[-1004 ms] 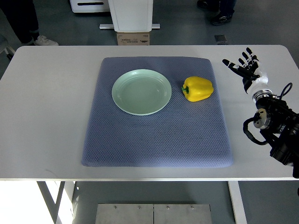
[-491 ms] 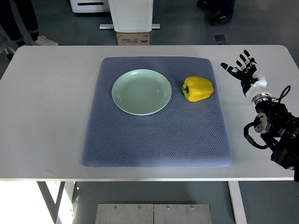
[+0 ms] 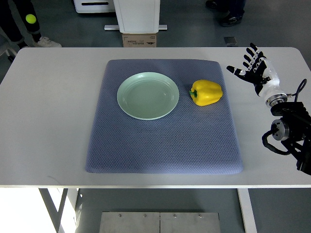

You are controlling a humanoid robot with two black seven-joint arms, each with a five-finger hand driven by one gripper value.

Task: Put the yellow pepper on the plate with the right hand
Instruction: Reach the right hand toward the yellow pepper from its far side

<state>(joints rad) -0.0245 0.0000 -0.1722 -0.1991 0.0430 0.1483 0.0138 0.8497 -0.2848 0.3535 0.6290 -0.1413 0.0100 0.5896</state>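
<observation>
Task judged at start: nothing grasped yet. Pepper (image 3: 206, 92) seen lying on mat (image 3: 160, 141), just right of plate (image 3: 147, 95), not touching. Plate empty. Right hand (image 3: 254, 71) held right of pepper, apart, fingers spread, nothing gripped. Reach, grasp, transfer left.

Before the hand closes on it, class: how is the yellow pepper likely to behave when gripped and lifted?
The yellow pepper lies on its side on the mat, so a nudge may rock or roll it. Its glossy skin could slip between fingers. It is probably hollow and light, and firm enough to hold shape. The right hand is open, apart from it.
</observation>
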